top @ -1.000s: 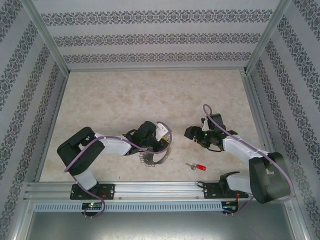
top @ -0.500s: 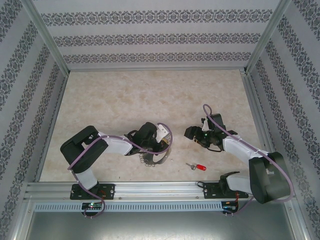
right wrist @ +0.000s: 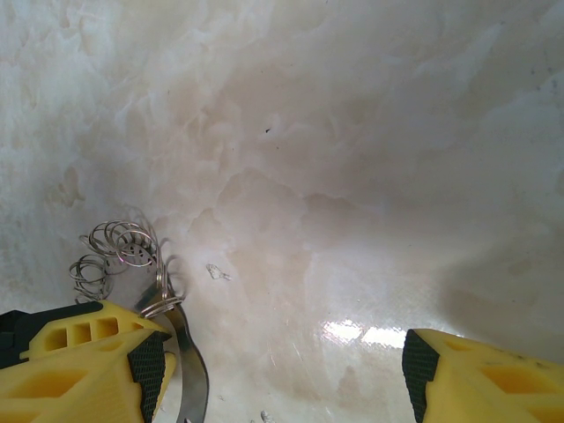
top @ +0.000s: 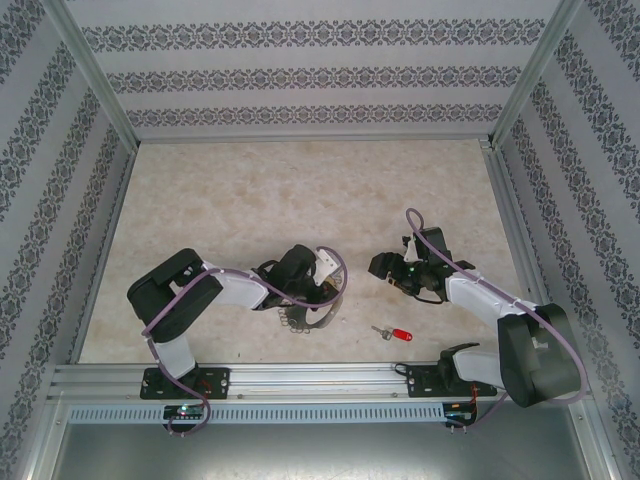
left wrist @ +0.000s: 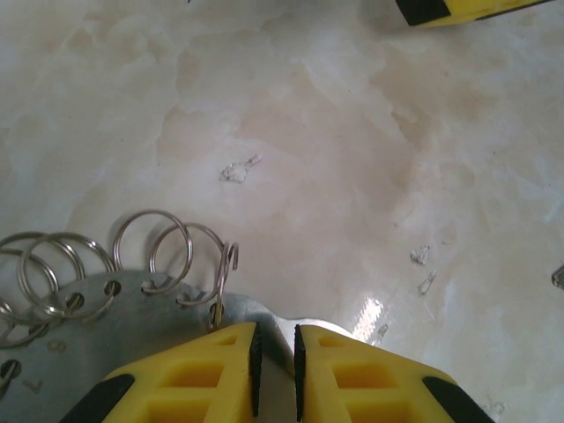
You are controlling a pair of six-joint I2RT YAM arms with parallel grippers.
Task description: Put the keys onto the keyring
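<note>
The left pincer (left wrist: 275,361) is pressed almost together. It is just over the edge of the keyring (left wrist: 132,304), and the thin grey metal lies beneath its two yellow fingers (left wrist: 194,379). The keyring is a flat grey hoop. Small wire loops (left wrist: 167,251) stick out all along its rim. From above, the keyring lies low over the surface (top: 300,190), close to the near edge and a bit left of the middle. I cannot tell if it touches the surface.

The right pincer (right wrist: 282,352) is wide apart and holds nothing. It hangs over the surface to the right of the keyring and does not touch it. In its own camera, part of the hoop and a bunch of loops show just past its left finger (right wrist: 88,361).

The key (top: 397,333) lies flat on the surface by the near edge, right of the middle. It is tiny. Its red head points right and its short silver blade points left. It is apart from the keyring, and neither pincer touches it.
</note>
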